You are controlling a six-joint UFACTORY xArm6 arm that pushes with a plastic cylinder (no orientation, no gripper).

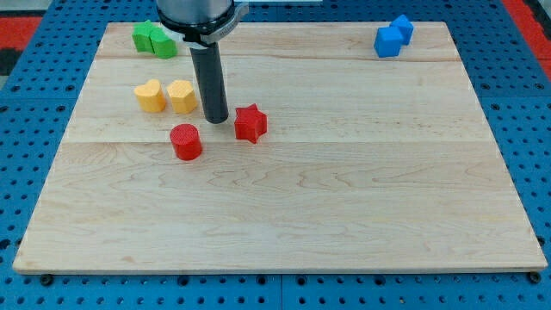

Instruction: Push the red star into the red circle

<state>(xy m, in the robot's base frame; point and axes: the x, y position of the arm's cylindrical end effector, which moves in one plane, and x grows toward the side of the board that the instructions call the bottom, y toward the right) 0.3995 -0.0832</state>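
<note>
Counter: a pale wooden board (284,207) lying on a blue perforated base (525,103).
My tip: the rod's lower end (216,120) rests on the counter, just left of the red star and up-right of the red circle, between the two but nearer the star.
Fingers: the arm carries none, only the dark rod, so there is nothing released or clenched to report.
Red star: the block (250,123) sits left of centre, just right of my tip, apart from the circle.
Red circle: the round block (185,141) lies nearer the view's bottom, left of the star.
Yellow blocks: two (150,96) (181,96) side by side, left of the rod.
Green blocks: a touching pair (154,40) at the far left.
Blue blocks: a touching pair (393,36) at the far right.
</note>
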